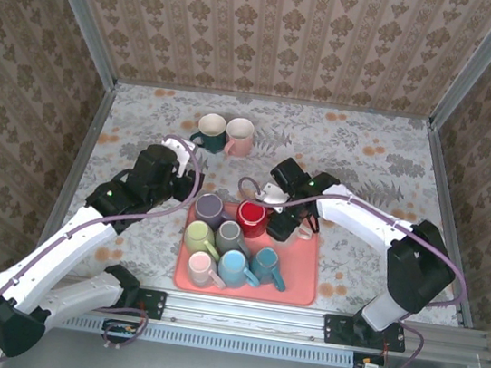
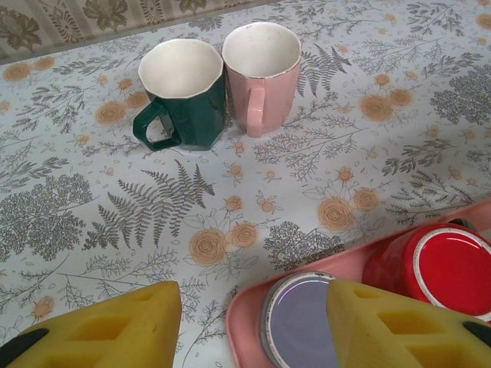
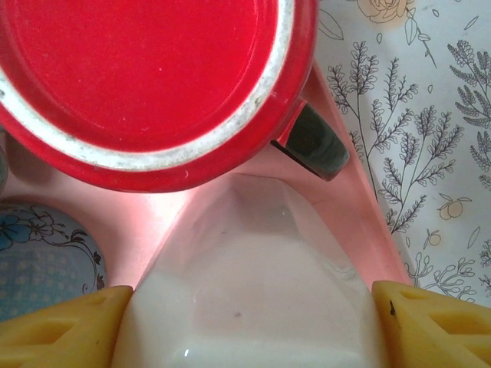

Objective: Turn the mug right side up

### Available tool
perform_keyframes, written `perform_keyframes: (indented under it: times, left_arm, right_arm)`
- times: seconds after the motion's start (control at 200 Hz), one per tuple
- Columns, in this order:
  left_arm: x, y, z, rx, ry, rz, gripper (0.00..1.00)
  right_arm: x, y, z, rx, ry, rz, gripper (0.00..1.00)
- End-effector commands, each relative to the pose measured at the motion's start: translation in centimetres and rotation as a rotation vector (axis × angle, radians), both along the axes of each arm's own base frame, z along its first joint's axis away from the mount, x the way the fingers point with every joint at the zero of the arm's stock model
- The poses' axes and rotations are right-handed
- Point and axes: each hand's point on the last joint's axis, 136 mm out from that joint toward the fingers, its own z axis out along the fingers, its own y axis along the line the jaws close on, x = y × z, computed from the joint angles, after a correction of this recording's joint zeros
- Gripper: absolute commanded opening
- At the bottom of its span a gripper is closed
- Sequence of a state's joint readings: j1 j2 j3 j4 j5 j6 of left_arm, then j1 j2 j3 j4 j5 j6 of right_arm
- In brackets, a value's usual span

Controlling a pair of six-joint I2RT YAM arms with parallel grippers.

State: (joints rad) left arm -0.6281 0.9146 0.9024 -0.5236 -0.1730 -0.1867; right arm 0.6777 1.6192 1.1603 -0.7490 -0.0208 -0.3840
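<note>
Two sets: left fingers [image 2: 100, 326] open over purple mug [image 2: 295, 326]; right fingers [image 3: 61, 326] flank pale object [image 3: 245, 284], grip indeterminate, inverted red mug [image 3: 146, 77] just beyond.

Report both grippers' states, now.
Left gripper: open, holding nothing.
Right gripper: a finger on either side of a pale object; whether it is gripped cannot be told.
</note>
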Motion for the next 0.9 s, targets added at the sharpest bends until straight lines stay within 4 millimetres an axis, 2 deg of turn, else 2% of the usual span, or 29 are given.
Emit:
perform_keyframes:
  times: [0.0,0.1,0.23,0.3,0.495,0.605,0.765,0.78,0.895]
  left_arm:
    - [0.0,-0.2,-0.2,0.005,-0.01,-0.007,0.54]
    - [0.1,-0.2,-0.3,0.007,-0.008,-0.008,0.53]
    - [0.1,-0.2,-0.4,0.008,-0.005,-0.008,0.53]
    - [0.1,-0.2,-0.4,0.008,-0.006,-0.008,0.53]
    - [0.1,-0.3,-0.5,0.008,0.001,-0.007,0.54]
    - [0.1,-0.2,-0.5,0.012,0.001,-0.009,0.53]
    - [0.0,-0.6,-0.5,0.001,0.004,-0.024,0.54]
    - [0.0,-0.7,-0.5,-0.002,0.008,-0.029,0.54]
    - [-0.4,-2.3,-0.1,-0.062,0.042,-0.096,0.64]
  right_arm:
    - [-1.2,-1.2,-2.5,-0.081,0.08,-0.02,0.68]
    - [-1.2,-1.0,-1.6,-0.053,0.076,-0.028,0.58]
    - [-1.4,-0.7,-0.3,0.018,0.066,-0.066,0.52]
    - [-1.1,-0.9,0.5,0.043,0.056,-0.107,0.43]
    - [0.5,-1.6,3.3,0.147,0.039,-0.31,0.39]
    - [1.9,-3.0,5.1,0.2,0.015,-0.451,0.35]
    - [3.8,-4.9,9.6,0.338,-0.041,-0.634,0.28]
    - [3.8,-5.1,11.0,0.379,-0.065,-0.651,0.27]
    - [4.8,-5.4,16.8,0.654,-0.096,-0.779,0.27]
